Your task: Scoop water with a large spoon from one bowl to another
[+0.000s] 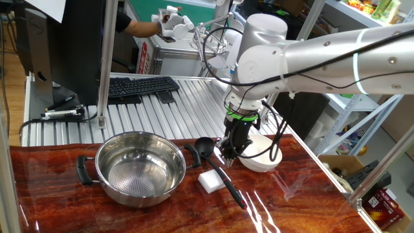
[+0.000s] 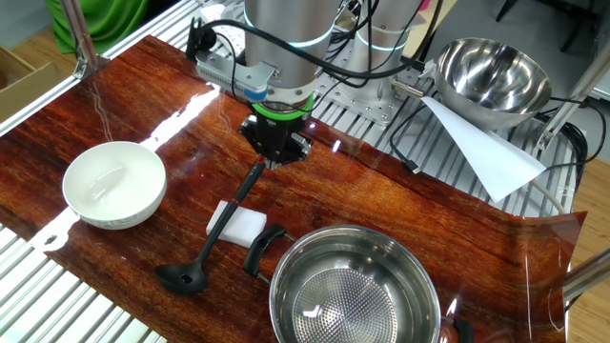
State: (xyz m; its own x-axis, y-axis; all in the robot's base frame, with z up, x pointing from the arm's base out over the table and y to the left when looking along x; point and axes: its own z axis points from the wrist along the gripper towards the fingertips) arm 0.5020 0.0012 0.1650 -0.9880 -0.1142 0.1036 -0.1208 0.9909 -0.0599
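Fingers (image 2: 264, 164) shut on nothing, clear of the ladle (image 2: 215, 235); its cup sits on the desk (image 2: 381, 205) between pot (image 2: 355, 291) and white bowl (image 2: 113, 183), handle propped on a white block (image 2: 250, 224). Best grip the handle, then lift straight, keeping the cup level.

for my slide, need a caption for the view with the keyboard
Pincer shut on nothing, ladle handle propped on a white block between steel pot and white bowl.
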